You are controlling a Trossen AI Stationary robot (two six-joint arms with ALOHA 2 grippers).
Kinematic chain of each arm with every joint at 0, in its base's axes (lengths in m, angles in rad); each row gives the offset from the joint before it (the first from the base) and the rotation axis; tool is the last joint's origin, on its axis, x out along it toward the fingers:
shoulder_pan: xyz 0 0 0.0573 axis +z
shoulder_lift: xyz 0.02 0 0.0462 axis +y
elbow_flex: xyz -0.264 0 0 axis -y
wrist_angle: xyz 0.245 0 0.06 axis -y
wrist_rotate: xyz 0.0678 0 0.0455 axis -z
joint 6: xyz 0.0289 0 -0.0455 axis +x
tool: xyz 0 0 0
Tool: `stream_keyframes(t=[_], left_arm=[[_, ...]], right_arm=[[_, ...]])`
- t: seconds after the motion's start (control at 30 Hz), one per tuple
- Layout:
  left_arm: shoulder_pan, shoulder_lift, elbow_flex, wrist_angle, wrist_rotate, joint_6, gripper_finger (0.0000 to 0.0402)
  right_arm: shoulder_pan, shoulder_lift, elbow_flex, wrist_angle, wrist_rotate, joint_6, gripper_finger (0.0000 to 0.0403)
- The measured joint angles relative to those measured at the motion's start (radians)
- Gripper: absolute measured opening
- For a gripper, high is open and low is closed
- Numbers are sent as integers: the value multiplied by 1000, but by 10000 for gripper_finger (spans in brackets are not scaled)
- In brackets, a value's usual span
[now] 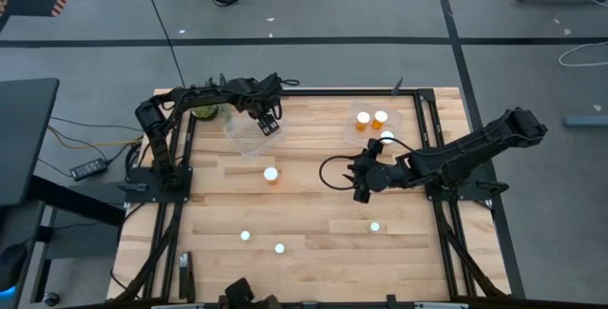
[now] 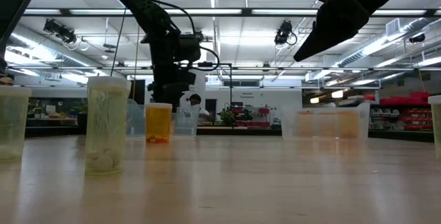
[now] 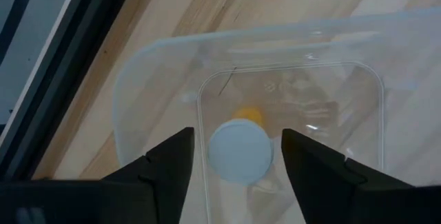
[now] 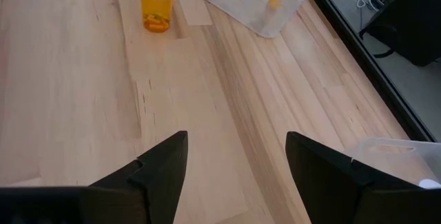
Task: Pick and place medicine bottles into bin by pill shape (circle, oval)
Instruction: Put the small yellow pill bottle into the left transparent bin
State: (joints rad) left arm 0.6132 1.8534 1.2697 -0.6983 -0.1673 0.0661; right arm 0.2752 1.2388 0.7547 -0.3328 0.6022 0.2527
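Note:
My left gripper [image 1: 269,125] hangs open over the clear left bin [image 1: 245,136] at the far left. In the left wrist view an amber bottle with a white cap [image 3: 239,151] shows inside the bin [image 3: 158,65], between my fingers, with a gap on each side. My right gripper [image 1: 361,187] is open and empty over bare wood near the table's middle right [image 4: 234,162]. One amber bottle [image 1: 272,174] stands on its base at mid-table and also shows in the right wrist view [image 4: 157,3]. Three bottles [image 1: 372,119] sit in the clear right bin [image 1: 404,119].
Three more white-capped bottles stand toward the near edge [image 1: 245,236], [image 1: 279,248], [image 1: 374,225]; they loom close in the low view [image 2: 107,124]. A black metal frame [image 1: 446,109] runs along the table's sides. Bare wood lies between the two bins.

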Motion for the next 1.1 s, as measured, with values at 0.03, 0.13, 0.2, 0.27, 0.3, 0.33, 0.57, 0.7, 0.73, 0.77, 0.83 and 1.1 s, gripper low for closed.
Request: stream_keyframes(t=[0.03, 0.13, 0.2, 0.27, 0.3, 0.33, 0.57, 0.7, 0.73, 0.77, 0.83, 1.1], left_arm=[[0, 0, 0, 0, 0, 4, 232], [0, 0, 0, 0, 0, 9, 235], [0, 0, 0, 0, 0, 10, 235], [0, 0, 0, 0, 0, 12, 233], [0, 0, 0, 0, 0, 18, 233], [0, -2, 0, 0, 0, 20, 232], [-2, -60, 0, 8, 0, 24, 232], [-10, -101, 0, 1, 0, 21, 232], [-14, -113, 0, 1, -1, 20, 232], [-19, -126, 0, -2, -1, 21, 232], [-34, -144, 0, -8, -2, 23, 231], [-147, -185, 1, -66, 10, 24, 231]], right_arm=[[0, 0, 0, 0, 0, 0, 252], [0, 0, 0, 0, 0, 0, 252], [0, 0, 0, 0, 0, -1, 252], [0, 0, 0, 0, 0, -1, 252], [0, 0, 0, 0, 0, -1, 252], [0, 0, 0, 0, 0, -1, 252], [0, 0, 0, 2, 0, 0, 252], [0, 0, 0, 2, 0, -1, 252], [0, 0, 0, 2, 0, -1, 252], [0, 0, 0, 2, 0, -1, 252], [0, 0, 0, 2, 0, -1, 252], [-4, 0, 0, 2, 0, -2, 252]])
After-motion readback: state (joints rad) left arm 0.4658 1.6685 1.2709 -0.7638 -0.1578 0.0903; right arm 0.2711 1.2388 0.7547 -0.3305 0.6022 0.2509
